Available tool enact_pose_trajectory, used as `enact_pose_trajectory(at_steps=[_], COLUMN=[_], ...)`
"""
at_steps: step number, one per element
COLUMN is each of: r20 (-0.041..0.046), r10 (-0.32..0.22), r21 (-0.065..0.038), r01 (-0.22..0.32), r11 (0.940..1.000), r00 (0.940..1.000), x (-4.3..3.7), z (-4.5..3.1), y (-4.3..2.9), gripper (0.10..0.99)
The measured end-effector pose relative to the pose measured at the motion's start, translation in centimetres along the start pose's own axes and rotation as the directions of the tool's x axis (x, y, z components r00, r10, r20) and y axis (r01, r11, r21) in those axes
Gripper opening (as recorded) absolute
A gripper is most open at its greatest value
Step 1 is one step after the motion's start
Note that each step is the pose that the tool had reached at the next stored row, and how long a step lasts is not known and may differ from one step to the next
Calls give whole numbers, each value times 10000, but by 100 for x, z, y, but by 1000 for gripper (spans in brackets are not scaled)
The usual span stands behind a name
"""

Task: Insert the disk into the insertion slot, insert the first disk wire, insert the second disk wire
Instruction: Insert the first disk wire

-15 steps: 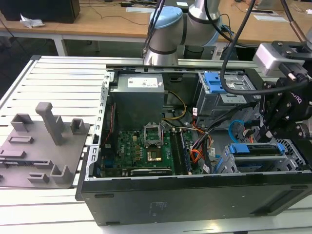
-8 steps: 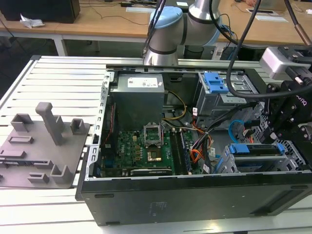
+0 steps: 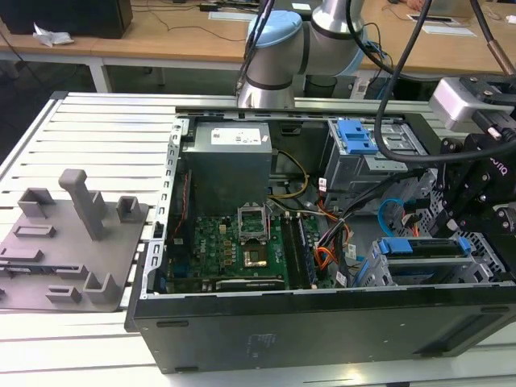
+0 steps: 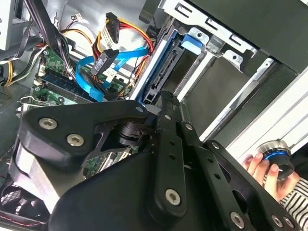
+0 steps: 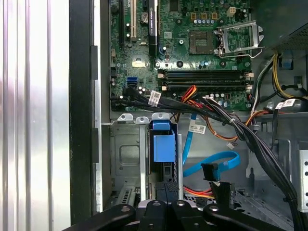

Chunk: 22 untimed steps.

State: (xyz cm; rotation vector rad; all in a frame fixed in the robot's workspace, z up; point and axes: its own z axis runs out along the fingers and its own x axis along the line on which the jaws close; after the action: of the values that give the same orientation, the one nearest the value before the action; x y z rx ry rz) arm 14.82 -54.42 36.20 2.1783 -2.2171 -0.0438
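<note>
Blue-framed silver disk (image 5: 162, 147) sits in grey perforated metal slot (image 5: 126, 159). Black gripper (image 5: 166, 189), fingers closed and empty, is at the disk's end; pushing should stay square, clear of light-blue cable (image 5: 211, 162) beside the disk.

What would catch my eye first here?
An open computer case lies on the slatted table, its green motherboard bared. At the exterior view's right, the black gripper hangs by a blue-framed disk in its grey cage. A light-blue cable loops beside it.
</note>
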Motion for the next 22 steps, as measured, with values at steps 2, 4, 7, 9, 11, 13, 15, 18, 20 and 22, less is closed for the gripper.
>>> enact_pose_trajectory(at_steps=[2,4,7,9,11,13,15,18,20,22], r20=[0,-2,-6,-9,-9,-9,-8,-6,-9,-9], r10=[-1,-12,-14,-15,-15,-15,-15,-15,-15,-15], r21=[0,0,0,0,0,0,0,0,0,0], r01=[1,12,14,15,15,15,15,15,15,15], r11=[10000,10000,10000,10000,10000,10000,10000,10000,10000,10000], r00=[10000,10000,10000,10000,10000,10000,10000,10000,10000,10000], x=[-1,0,0,-1,-1,-1,-1,-1,-1,-1], z=[0,-2,-92,-202,-261,-296,-317,-319,-323,-324], y=[-3,-13,-12,-7,-4,-3,-2,-2,-2,-1], gripper=[106,106,106,106,106,106,106,106,106,106])
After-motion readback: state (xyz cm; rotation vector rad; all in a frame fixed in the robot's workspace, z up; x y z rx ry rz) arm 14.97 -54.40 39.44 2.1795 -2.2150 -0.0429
